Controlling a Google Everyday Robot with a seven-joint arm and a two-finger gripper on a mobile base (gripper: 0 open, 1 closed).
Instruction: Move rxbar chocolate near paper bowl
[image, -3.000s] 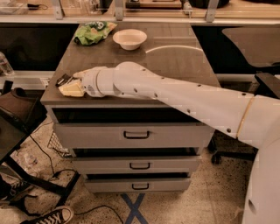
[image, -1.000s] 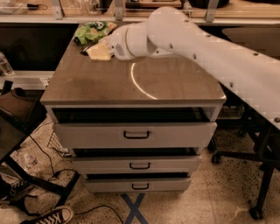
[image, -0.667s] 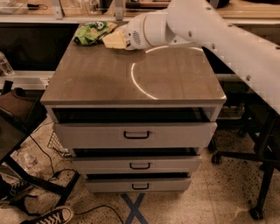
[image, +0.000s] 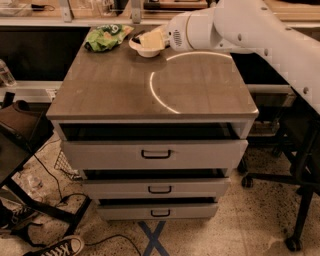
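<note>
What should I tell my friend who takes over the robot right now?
Gripper: at the back of the cabinet top, right over the paper bowl.
Rxbar chocolate: a dark sliver at the gripper, by the bowl's far left rim; it is held.
Green snack bag: left of the bowl.
Done: the bar is at the bowl.
Left: probably lay it beside the bowl, then pull the arm away.

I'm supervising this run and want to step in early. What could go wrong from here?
The claw hangs right over the paper bowl, so the rxbar chocolate may land in the bowl rather than beside it. The claw could also nudge the bowl into the green snack bag close beside it.
</note>
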